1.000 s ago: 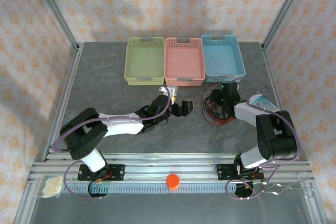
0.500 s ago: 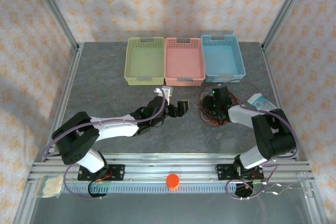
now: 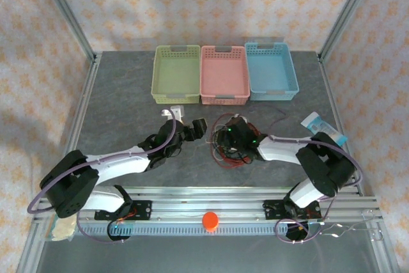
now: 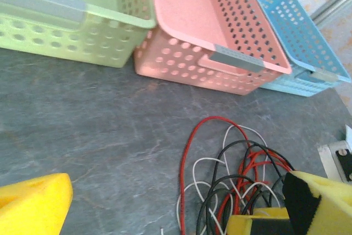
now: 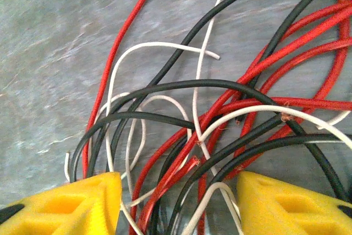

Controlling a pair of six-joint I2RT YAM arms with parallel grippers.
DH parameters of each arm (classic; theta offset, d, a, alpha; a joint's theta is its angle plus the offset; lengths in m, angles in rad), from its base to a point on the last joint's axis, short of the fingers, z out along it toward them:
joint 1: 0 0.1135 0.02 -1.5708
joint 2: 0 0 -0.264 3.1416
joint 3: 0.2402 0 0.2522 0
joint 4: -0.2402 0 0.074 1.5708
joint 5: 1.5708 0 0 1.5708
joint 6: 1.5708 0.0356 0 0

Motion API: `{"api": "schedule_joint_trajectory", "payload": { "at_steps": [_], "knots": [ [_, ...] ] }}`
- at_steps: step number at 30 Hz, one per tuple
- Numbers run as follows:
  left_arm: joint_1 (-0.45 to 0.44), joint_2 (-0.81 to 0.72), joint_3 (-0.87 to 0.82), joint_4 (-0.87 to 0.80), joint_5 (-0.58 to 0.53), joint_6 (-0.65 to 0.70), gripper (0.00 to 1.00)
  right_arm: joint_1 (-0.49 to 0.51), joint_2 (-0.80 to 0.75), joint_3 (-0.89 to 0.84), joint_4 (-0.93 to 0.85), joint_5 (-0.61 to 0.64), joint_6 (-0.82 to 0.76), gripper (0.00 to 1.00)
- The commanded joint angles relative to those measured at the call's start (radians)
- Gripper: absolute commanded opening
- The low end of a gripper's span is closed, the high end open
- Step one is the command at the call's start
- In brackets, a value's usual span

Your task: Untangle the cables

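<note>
In the middle of the table (image 3: 121,113), a little in front of the pink basket (image 3: 223,98), the cables (image 3: 235,150) are sitting in one loose heap. It's red, black and white strands looping over and under each other, and nothing is pulled free yet. So I'd call this the very start of the job, the bit where you pick which strand to grab. The right fingers (image 5: 66,205) are down in the pile, partway apart, with a whole bunch of strands in all three colours running through the gap. They aren't pinching anything that I can see. The left fingers (image 4: 33,205) are spread wide and holding nothing, raised over the table just left of the heap, with the outer red loop (image 4: 190,152) lying ahead of them. My guess for the next move: the right side needs to close on one or two strands rather than the whole clump, otherwise lifting would just drag everything along. Then the left could catch a different strand, and that red loop looks easiest, so the two can pull apart. There's also a loose white end (image 5: 215,56) on top, which might be a decent place to start teasing things out.
</note>
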Motion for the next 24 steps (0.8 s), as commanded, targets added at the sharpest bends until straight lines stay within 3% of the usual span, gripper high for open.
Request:
{"api": "schedule_joint_trajectory", "payload": {
  "at_steps": [1,5,12,14,19,24],
  "knots": [
    [0.023,-0.037,-0.034,-0.043,-0.033,-0.02,0.99,0.061,0.047,0.058,0.061,-0.035,0.061,0.56],
    [0.032,-0.031,-0.032,-0.071,-0.015,0.005,0.99,0.086,0.012,0.066,0.076,-0.014,0.025,0.56],
    [0.032,0.06,0.034,-0.11,0.097,0.063,0.9,0.072,-0.208,-0.003,-0.073,0.229,-0.045,0.56],
    [0.031,0.095,0.058,-0.127,0.128,0.084,0.88,0.033,-0.242,-0.008,-0.146,0.243,-0.067,0.56],
    [0.026,0.183,0.13,-0.164,0.201,0.14,0.85,-0.133,-0.263,0.013,-0.323,0.117,-0.202,0.52],
    [0.01,0.264,0.203,-0.23,0.205,0.173,0.84,-0.249,-0.242,0.029,-0.424,-0.031,-0.267,0.47]
  ]
}}
